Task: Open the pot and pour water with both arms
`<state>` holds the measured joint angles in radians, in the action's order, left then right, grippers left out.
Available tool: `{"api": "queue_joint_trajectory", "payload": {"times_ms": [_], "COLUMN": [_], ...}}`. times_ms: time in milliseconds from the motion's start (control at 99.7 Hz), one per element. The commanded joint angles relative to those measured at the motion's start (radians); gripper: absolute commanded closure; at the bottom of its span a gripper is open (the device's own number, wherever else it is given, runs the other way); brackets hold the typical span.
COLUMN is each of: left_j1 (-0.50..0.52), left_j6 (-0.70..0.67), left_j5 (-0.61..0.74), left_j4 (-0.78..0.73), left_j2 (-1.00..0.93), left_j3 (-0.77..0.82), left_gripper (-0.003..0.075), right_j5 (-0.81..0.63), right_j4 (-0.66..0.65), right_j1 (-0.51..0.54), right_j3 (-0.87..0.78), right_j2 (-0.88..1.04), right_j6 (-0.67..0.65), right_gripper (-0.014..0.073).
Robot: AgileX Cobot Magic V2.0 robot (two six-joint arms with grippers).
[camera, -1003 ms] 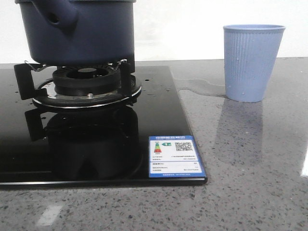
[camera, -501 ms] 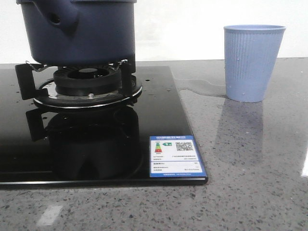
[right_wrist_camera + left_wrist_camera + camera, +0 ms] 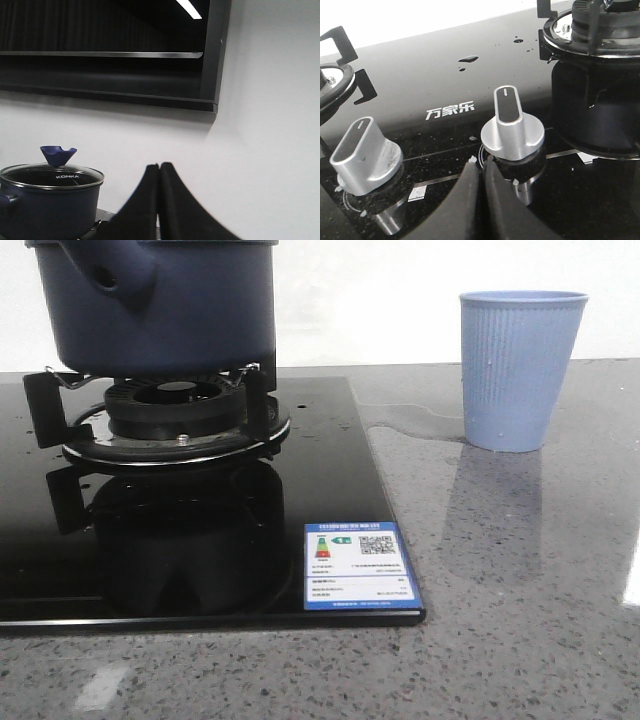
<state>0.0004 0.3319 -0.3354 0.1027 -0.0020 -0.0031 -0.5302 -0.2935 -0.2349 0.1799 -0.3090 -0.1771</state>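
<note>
The dark navy round pot (image 3: 155,305), glass lid (image 3: 50,175) on, sits on the burner at ten o'clock; both grippers (image 3: 481,167) (image 3: 159,167), jaws pressed together and empty, should open before gripping its blue knob (image 3: 58,154).

You have a grey speckled countertop (image 3: 520,620) carrying a black glass hob (image 3: 330,455) and a light blue ribbed cup (image 3: 520,368). A water film (image 3: 410,420) lies between them, touching the cup's base.

Navy pot (image 3: 160,310), ribbed light-blue cup (image 3: 520,370) (speckled grey counter (image 3: 520,620))
</note>
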Motion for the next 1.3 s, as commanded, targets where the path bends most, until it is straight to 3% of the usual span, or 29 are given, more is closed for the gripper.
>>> {"api": "queue_joint_trajectory", "payload": {"times_ms": [0,381,612,712,853,903,1023,1294], "left_j1": [0.002,0.002,0.002,0.002,0.002,0.002,0.002,0.002], "left_j6": [-0.013,-0.013,-0.013,-0.013,-0.013,-0.013,-0.013,-0.013], "left_j5": [0.039,0.039,0.039,0.039,0.039,0.039,0.039,0.039], "left_j4": [0.005,0.005,0.005,0.005,0.005,0.005,0.005,0.005], "left_j2": [-0.026,-0.026,-0.026,-0.026,-0.026,-0.026,-0.026,-0.026], "left_j3": [0.013,0.013,0.013,0.013,0.013,0.013,0.013,0.013], "left_gripper": [0.074,0.074,0.074,0.074,0.074,0.074,0.074,0.074], "right_j5": [-0.07,-0.065,0.179,0.312,0.384,0.491,0.596,0.843], "right_j4": [0.003,0.003,0.081,0.139,0.145,0.136,0.137,0.137], "right_j1": [0.0,0.0,0.0,0.013,0.079,0.108,0.153,0.155], "right_j3": [0.024,0.024,-0.022,-0.097,-0.219,-0.211,-0.216,-0.216], "right_j2": [-0.006,-0.006,0.038,0.118,0.205,0.23,0.278,0.336], "right_j6": [0.001,0.001,0.001,0.004,0.004,0.006,0.016,0.021], "right_gripper": [0.0662,0.0662,0.0662,0.0662,0.0662,0.0662,0.0662,0.0662]}}
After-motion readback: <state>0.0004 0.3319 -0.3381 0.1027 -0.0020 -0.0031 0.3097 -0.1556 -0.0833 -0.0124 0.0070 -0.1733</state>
